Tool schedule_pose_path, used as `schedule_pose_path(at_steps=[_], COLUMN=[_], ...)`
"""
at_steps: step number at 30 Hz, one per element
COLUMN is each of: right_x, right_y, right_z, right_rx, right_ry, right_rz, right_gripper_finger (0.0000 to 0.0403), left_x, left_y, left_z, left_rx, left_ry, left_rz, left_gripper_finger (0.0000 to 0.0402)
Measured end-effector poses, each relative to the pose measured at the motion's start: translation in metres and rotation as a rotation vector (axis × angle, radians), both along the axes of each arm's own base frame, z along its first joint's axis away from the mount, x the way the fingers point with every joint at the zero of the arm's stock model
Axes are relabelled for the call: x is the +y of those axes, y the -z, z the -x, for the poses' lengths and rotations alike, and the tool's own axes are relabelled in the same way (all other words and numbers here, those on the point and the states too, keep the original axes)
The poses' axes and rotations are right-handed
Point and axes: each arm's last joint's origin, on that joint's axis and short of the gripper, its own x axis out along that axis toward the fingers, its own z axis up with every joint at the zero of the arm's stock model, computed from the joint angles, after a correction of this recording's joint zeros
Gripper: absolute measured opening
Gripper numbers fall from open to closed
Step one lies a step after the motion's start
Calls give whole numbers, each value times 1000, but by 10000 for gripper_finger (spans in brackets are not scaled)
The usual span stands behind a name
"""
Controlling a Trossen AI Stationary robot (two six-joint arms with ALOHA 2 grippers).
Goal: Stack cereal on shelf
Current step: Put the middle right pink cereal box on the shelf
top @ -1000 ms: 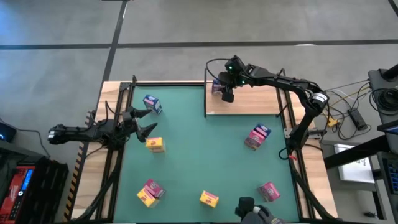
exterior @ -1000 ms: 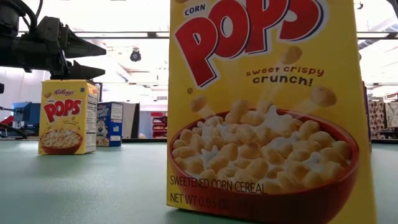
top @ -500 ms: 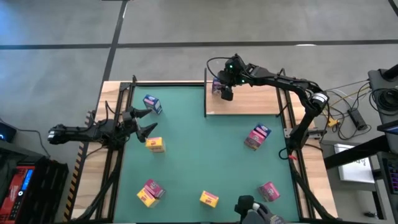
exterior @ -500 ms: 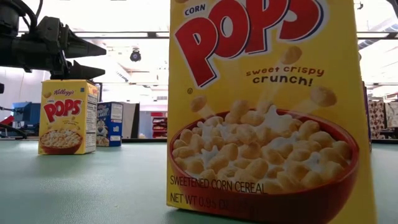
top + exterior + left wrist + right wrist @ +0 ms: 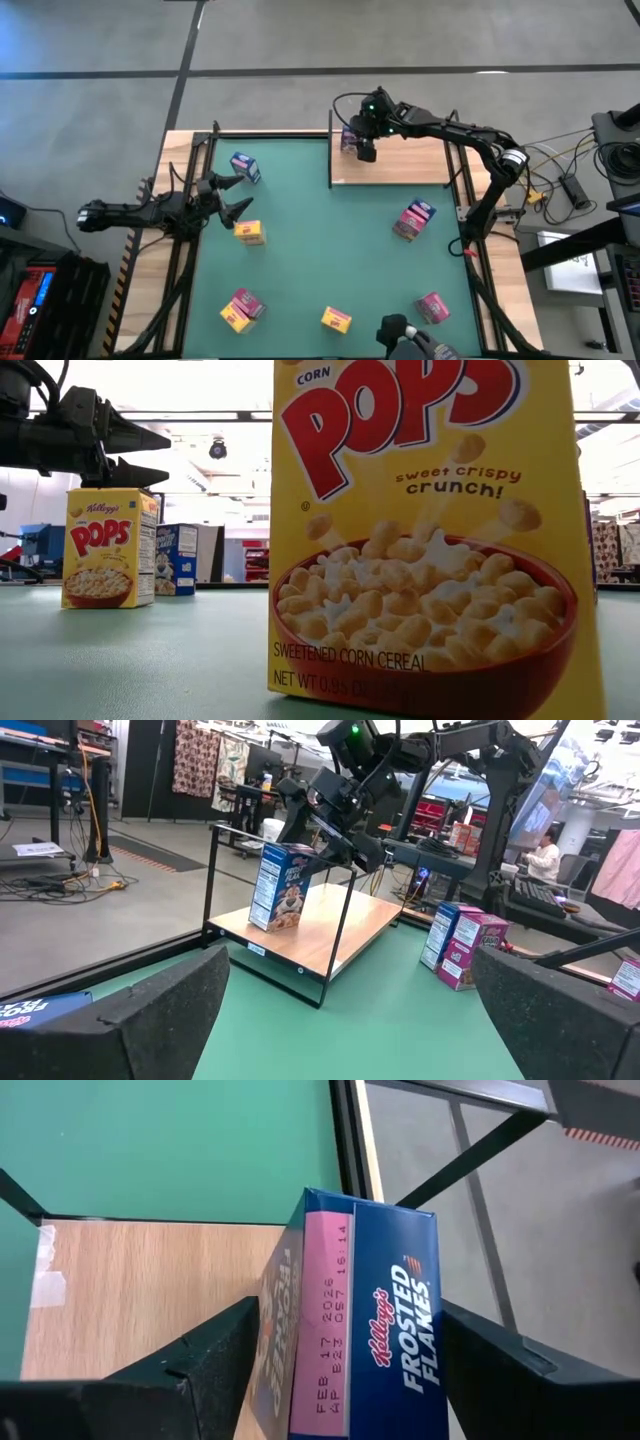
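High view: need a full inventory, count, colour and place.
shelf: 1, light wood with black posts, mat's far right corner
mat: 1, green, covers the table
box on shelf: 1, blue, upright at the shelf's left end
blue boxes on mat: 2, far left; right, against a pink one
yellow boxes: 3, left; low-camera end, middle and left
pink boxes: 3, right; low-camera end, right and left, the last with yellow against it
person: 1, in the room behind, left wrist view
left gripper: open, over the mat's left edge
right gripper: at the box on shelf
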Motion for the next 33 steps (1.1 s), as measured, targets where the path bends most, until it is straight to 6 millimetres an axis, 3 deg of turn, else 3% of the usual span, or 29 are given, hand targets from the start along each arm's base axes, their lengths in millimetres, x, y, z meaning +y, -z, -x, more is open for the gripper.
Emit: schedule_pose_path(at_steps=[15, 27, 33], right_x=[-4, -14, -13], right_y=[-2, -4, -4], right_z=[1, 8, 7], right_rx=[2, -23, -36], right_ry=[-36, -21, -32], right_rz=[57, 64, 59], right_gripper_finger=[229, 229, 257], left_x=[0, 0, 0], left_y=[0, 0, 0], left_z=[0, 0, 0], left_rx=[0, 0, 0], left_ry=[0, 0, 0], left_rz=[0, 0, 0], left_gripper_finger=[400, 400, 400])
